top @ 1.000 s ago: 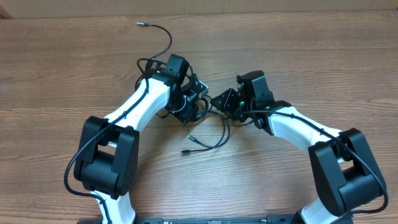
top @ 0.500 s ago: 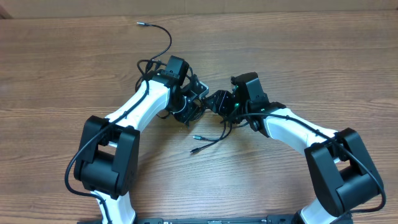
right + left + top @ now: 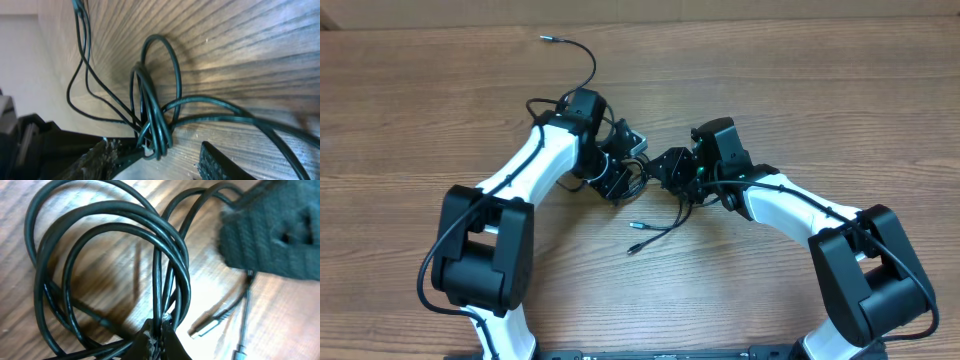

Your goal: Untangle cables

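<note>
The cables (image 3: 642,186) are thin black cords bunched between my two grippers at the table's middle. One tail curves away to a silver-tipped plug (image 3: 546,38) at the far left. Two plug ends (image 3: 634,226) trail toward the front. In the left wrist view, my left gripper (image 3: 160,330) is shut on a strand at the base of the looped cables (image 3: 100,230), with a silver plug (image 3: 205,327) lying beside it. My right gripper (image 3: 160,161) stands open around the hanging bundle of cables (image 3: 155,130), one finger on each side. In the overhead view the left gripper (image 3: 620,178) and right gripper (image 3: 667,170) nearly meet.
The wooden table (image 3: 820,90) runs to a pale wall along the far edge. The right gripper's ribbed finger pad (image 3: 270,235) sits close above the loops in the left wrist view. Thicker black wires (image 3: 440,260) run along both arms.
The left gripper has shut on a strand and its arm has shifted left. The right gripper moved left up to the bundle and opened wider. The loose plug ends slid slightly right.
</note>
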Tool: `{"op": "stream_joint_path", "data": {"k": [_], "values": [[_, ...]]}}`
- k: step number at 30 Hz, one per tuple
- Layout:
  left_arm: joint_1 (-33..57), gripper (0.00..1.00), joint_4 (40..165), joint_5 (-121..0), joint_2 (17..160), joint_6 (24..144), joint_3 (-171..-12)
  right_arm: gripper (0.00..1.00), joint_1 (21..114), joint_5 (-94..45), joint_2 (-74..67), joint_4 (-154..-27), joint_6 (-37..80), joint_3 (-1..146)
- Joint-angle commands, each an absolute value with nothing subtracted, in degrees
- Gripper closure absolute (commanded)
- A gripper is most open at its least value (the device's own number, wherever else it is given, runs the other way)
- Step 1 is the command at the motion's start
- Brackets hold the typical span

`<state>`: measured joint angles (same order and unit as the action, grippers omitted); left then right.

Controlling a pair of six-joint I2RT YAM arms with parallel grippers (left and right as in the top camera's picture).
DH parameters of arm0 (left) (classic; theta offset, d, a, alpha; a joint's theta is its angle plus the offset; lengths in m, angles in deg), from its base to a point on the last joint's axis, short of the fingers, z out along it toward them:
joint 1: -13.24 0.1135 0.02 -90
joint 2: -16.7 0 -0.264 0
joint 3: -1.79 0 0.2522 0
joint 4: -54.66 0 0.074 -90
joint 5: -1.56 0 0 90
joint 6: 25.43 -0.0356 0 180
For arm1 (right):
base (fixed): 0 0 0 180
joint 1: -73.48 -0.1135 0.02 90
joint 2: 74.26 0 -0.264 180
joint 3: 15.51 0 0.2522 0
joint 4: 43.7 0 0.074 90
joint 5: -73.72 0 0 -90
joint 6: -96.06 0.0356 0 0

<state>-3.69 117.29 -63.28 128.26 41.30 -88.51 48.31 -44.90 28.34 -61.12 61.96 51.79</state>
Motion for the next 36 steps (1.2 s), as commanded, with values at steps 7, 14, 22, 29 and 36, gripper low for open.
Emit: {"op": "stream_joint_path", "data": {"k": [7,14,22,29,36], "values": [[1.7,0.96,122.4,-41.4,127.1,27.5,-89.9,0.54,48.2,-49.3,28.6,-60.9,67.6,52.9],[1.6,0.92,125.6,-36.8,127.1,20.5,-89.9,0.44,47.9,-49.0,28.6,-60.9,67.6,53.0],[2.9,0.89,126.8,-36.3,127.1,19.1,-90.6,0.44,47.9,-41.4,28.6,-70.5,62.7,52.9],[2.7,0.69,125.5,-42.9,127.1,22.3,-90.6,0.51,50.1,-44.2,27.3,-86.0,46.9,64.2],[-0.8,0.75,121.0,-48.7,128.5,30.6,-90.4,0.25,50.1,-34.5,28.2,-90.3,34.5,68.4]]}}
